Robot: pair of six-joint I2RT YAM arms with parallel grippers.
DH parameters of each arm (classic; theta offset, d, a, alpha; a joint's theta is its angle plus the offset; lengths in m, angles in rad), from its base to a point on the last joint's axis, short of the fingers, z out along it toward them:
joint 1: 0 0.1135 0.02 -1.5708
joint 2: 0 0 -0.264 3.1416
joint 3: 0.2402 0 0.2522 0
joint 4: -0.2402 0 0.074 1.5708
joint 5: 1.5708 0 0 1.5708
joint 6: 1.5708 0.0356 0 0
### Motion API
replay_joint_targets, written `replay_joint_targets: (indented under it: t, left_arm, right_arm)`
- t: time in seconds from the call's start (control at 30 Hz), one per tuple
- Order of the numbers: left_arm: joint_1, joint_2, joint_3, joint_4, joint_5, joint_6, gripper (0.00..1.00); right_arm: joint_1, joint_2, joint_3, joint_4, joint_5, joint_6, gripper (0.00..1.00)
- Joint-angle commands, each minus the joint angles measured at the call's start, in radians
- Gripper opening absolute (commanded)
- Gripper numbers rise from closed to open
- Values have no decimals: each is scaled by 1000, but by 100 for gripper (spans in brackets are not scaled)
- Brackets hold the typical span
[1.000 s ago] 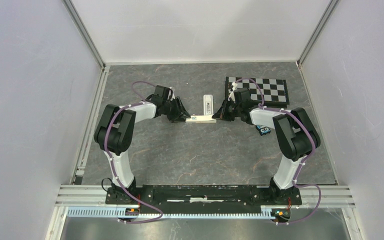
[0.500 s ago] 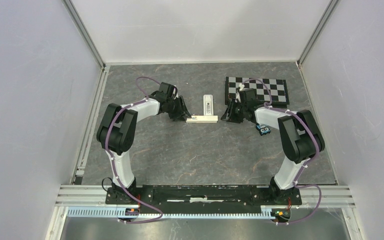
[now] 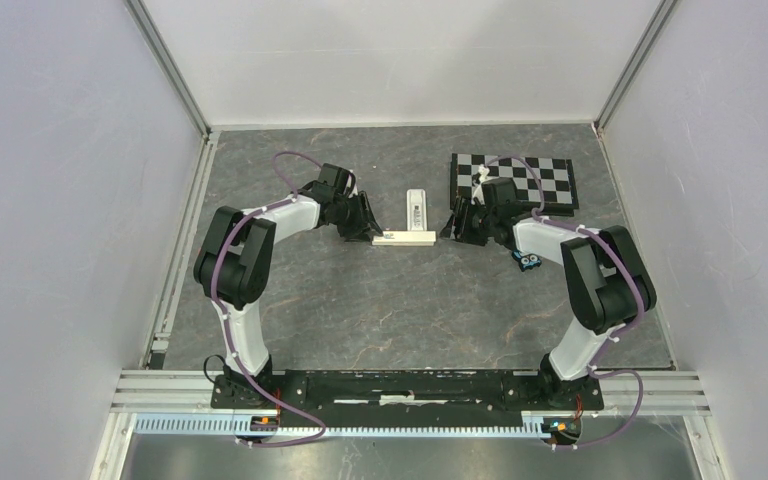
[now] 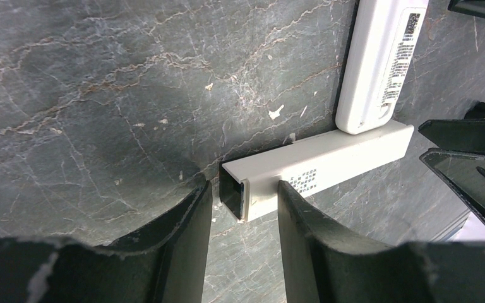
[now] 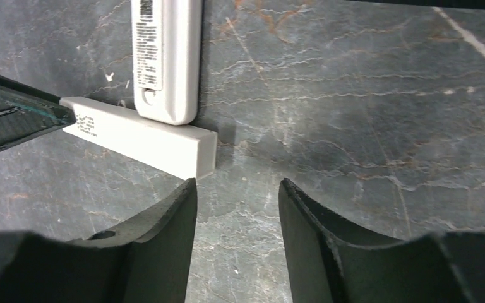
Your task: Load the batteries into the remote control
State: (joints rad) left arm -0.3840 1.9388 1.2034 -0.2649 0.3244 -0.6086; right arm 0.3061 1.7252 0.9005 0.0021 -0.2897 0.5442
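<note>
The remote control lies label side up, pointing away from the arms; it also shows as the remote and the remote. Across its near end lies a slim white bar. My left gripper is partly open around the hollow left end of the bar. My right gripper stands open and empty over bare table, just short of the bar's right end. The batteries lie beside my right forearm.
A black-and-white checkerboard plate sits at the back right, behind my right gripper. White walls with metal rails close in the stone-patterned table on three sides.
My right gripper has opened and drawn back to the right, off the bar's right end. The left gripper, the bar and the remote have barely moved.
</note>
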Motion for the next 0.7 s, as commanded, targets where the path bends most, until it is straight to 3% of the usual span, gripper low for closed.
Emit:
replay_joint_targets:
  t: [0.0,0.13,0.53,0.67]
  left_arm:
    - [-3,83,-38,-155,-122,93,47]
    - [-3,84,-36,-156,-119,93,46]
    - [-4,86,-42,-143,-110,89,45]
    - [-3,85,-43,-140,-103,85,44]
  right_arm:
    - [32,9,41,58,-29,-32,52]
    - [65,52,78,48,6,-51,45]
    - [94,94,107,-59,172,-47,40]
    - [101,105,109,-106,225,-69,31]
